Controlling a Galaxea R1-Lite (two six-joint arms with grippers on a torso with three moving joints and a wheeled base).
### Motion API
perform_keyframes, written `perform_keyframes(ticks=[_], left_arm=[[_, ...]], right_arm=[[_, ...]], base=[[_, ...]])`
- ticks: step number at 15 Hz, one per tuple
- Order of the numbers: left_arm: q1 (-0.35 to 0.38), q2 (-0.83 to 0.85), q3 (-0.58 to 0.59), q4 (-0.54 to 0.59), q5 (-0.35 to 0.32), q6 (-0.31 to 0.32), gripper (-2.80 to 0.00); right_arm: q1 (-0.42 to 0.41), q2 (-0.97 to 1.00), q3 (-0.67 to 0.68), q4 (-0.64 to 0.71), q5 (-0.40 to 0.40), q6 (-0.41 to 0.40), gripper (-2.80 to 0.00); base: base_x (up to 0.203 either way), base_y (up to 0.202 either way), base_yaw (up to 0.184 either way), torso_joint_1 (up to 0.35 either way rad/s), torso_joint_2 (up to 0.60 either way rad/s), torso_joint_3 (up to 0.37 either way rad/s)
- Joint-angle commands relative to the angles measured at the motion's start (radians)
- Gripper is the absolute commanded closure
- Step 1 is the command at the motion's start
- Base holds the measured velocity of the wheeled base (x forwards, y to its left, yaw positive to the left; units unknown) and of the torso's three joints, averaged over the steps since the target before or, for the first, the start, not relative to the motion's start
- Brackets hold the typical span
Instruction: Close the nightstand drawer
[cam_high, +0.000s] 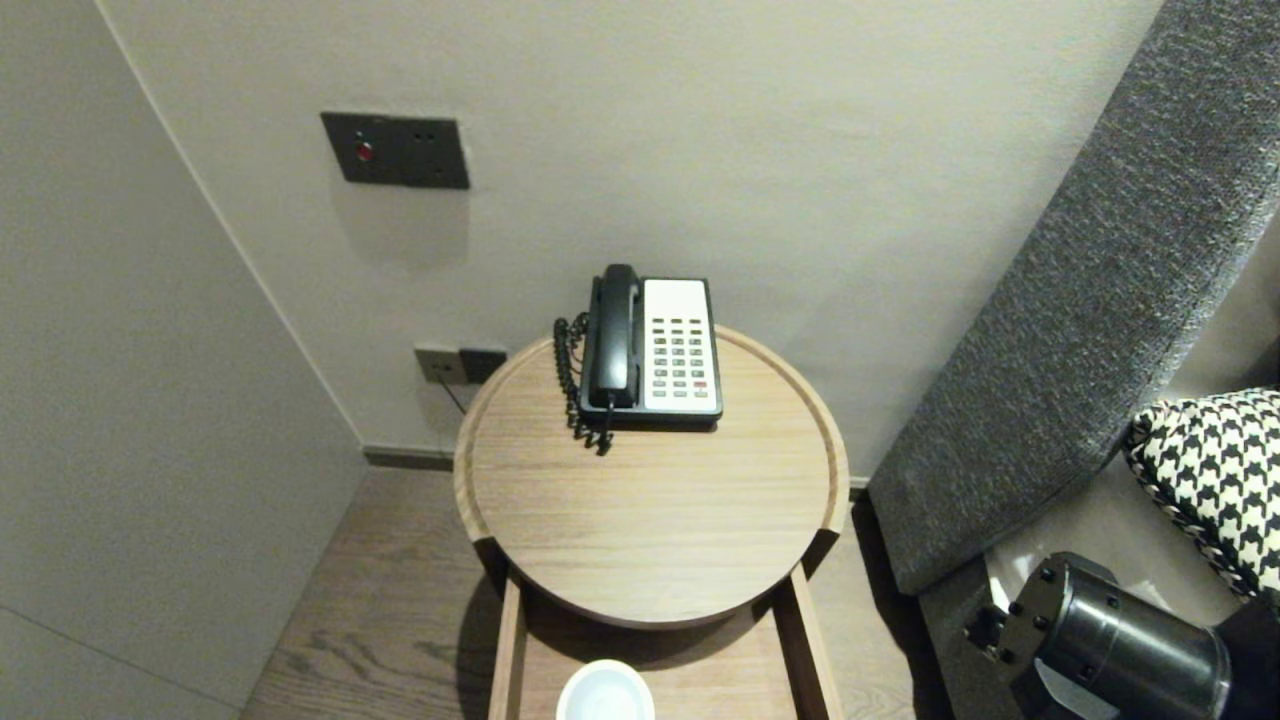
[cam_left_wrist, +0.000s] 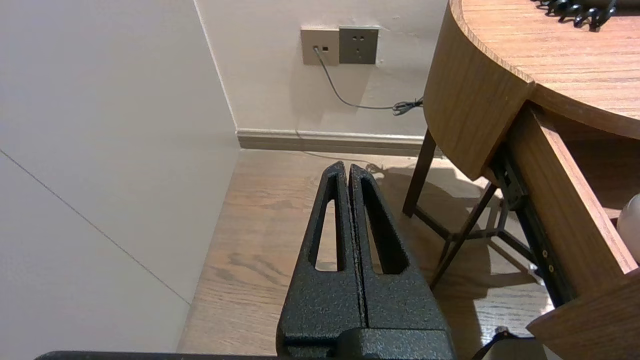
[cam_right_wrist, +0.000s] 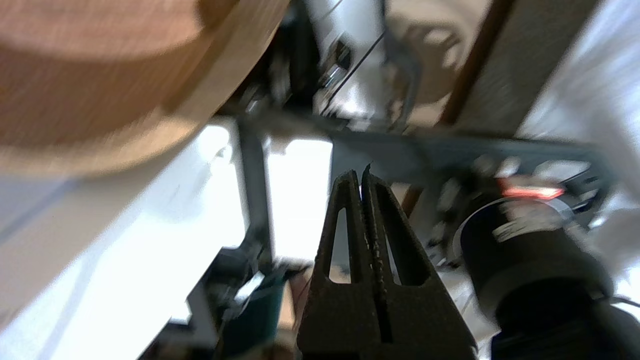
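Left gripper: the left gripper (cam_left_wrist: 348, 167) hangs low over the wood floor (cam_left_wrist: 260, 235), to the left of the table and apart from it; jaws pressed together, holding nothing.
Right gripper: the right gripper (cam_right_wrist: 361, 172) has its jaws pressed together with nothing between them. A curved wooden edge shows close by in its wrist view; the rest there is too blurred to tell.
Right arm: only a dark joint of the right arm (cam_high: 1110, 640) shows in the head view, low at the right, beside the drawer.
Table: round wooden table (cam_high: 660, 520) with a raised rim, standing against the wall.
Drawer: the drawer (cam_high: 507, 650) under the tabletop is pulled out toward the robot; a white cup (cam_high: 604, 692) stands inside it.
Phone: a phone (cam_high: 655, 345) sits at the table's back edge, handset (cam_high: 614, 335) on its cradle at the left, coiled cord (cam_high: 570, 375) hanging beside it.
Wall: a socket (cam_left_wrist: 358, 45) sits low behind the table, a dark switch panel (cam_high: 395, 150) higher up.
Right side: a grey headboard (cam_high: 1080, 330) leans there, with a houndstooth pillow (cam_high: 1215, 470) next to it.
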Motion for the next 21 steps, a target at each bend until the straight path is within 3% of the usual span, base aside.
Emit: perform_keyframes(ticks=[1,8,21], left_arm=[[0.000,0.000,0.000,0.000,0.000,0.000,0.00],[0.000,0.000,0.000,0.000,0.000,0.001,0.00],[0.000,0.000,0.000,0.000,0.000,0.000,0.00]], right_arm=[[0.009,0.004,0.004,0.002,0.057,0.003,0.00],[0.082,0.085,0.067,-0.099,0.092,0.002,0.00],[0.130,0.245,0.099,-0.299,0.054,0.003,0.00]], base=[[0.000,0.000,0.000,0.000,0.00,0.000],[0.000,0.000,0.000,0.000,0.00,0.000],[0.000,0.000,0.000,0.000,0.00,0.000]])
